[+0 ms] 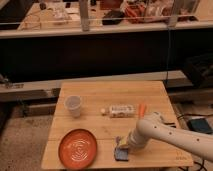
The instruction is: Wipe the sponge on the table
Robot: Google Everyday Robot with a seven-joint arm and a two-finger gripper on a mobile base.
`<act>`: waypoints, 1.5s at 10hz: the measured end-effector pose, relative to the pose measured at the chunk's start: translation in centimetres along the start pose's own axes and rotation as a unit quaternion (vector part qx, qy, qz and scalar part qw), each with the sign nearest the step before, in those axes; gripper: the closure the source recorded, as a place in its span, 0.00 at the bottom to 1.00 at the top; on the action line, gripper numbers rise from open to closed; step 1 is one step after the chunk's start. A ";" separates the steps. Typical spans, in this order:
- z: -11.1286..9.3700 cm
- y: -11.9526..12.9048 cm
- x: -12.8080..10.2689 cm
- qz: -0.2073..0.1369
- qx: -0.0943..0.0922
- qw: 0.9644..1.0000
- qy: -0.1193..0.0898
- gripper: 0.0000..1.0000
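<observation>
A small flat blue sponge lies near the front edge of the light wooden table, just right of the orange plate. My gripper comes in from the right on a white arm and sits directly over the sponge, pressing on or at its top. The arm's end hides part of the sponge.
An orange plate lies at the front left. A white cup stands at the left middle. A white labelled bottle and a small orange item lie mid-table. A cluttered workbench runs behind.
</observation>
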 end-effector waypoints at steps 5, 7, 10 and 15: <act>0.0 0.0 0.0 0.000 0.000 1.000 0.000 0.82; 0.0 0.0 0.0 0.000 0.000 1.000 0.000 0.81; 0.0 0.0 0.0 0.000 0.000 1.000 -0.001 0.58; 0.0 -0.1 0.0 0.000 0.001 1.000 0.000 0.20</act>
